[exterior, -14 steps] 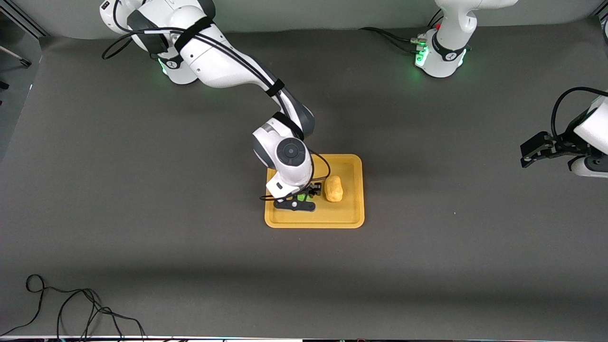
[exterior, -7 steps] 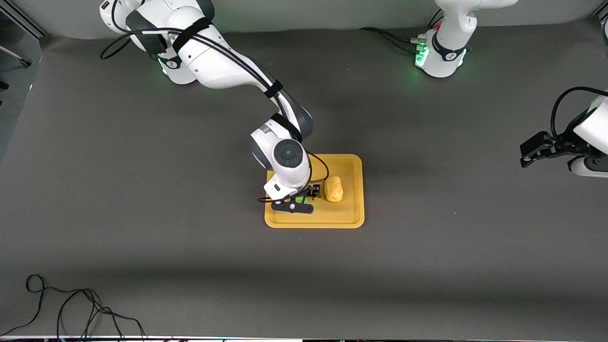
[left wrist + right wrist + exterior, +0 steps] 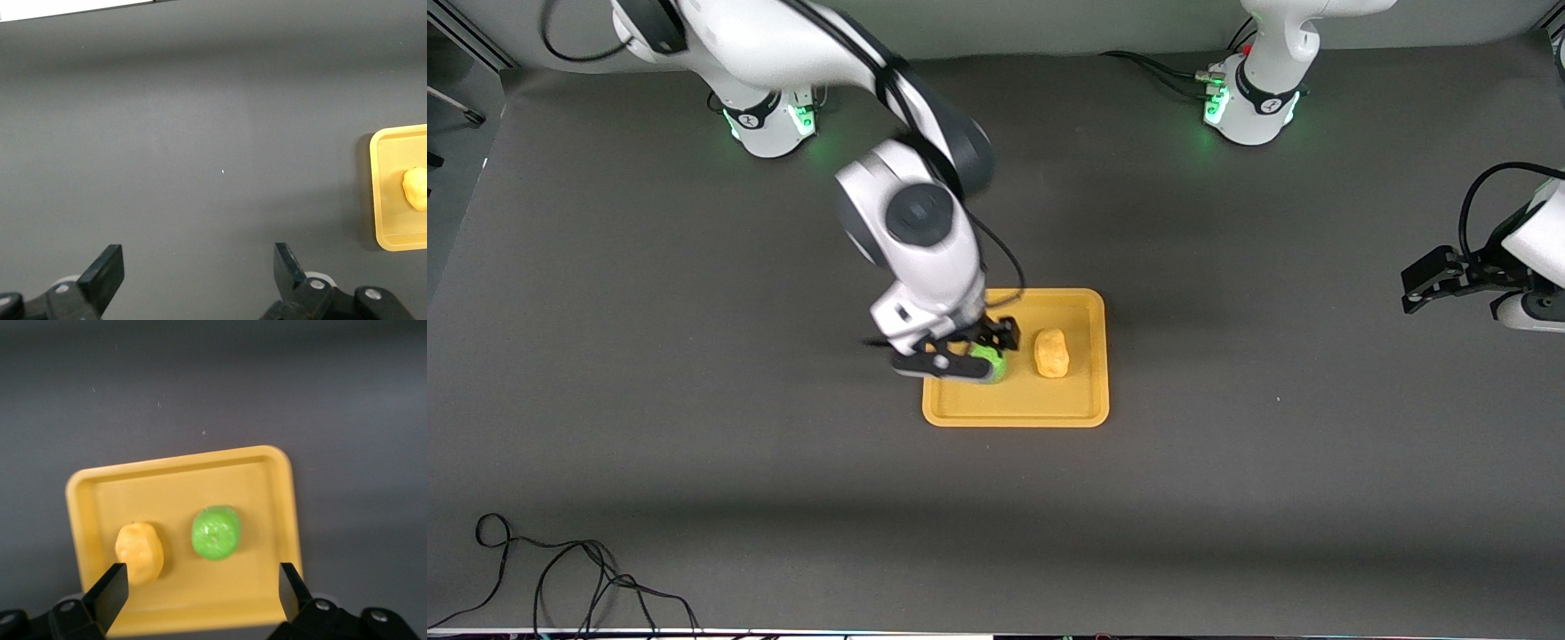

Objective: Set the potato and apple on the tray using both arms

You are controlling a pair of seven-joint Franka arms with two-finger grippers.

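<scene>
The orange-yellow tray (image 3: 1016, 416) lies mid-table. The yellow-tan potato (image 3: 1051, 353) rests on it, toward the left arm's end. The green apple (image 3: 991, 364) rests on the tray beside the potato, partly hidden by my right gripper (image 3: 980, 347). That gripper hangs over the tray, open and empty. In the right wrist view the apple (image 3: 216, 532) and potato (image 3: 139, 551) lie apart on the tray (image 3: 280, 520), below the open gripper (image 3: 201, 590). My left gripper (image 3: 1418, 289) waits open and empty at the left arm's end of the table; it also shows in the left wrist view (image 3: 197, 267).
The left wrist view shows dark mat and, at its edge, part of the tray (image 3: 381, 200) with the potato (image 3: 417, 188). A black cable (image 3: 560, 578) lies near the front edge toward the right arm's end. The arm bases (image 3: 1249, 102) stand along the farthest edge.
My right gripper has let go of the apple and risen from the tray, drawing back toward the right arm's end. The apple stays on the tray. The left arm has not moved.
</scene>
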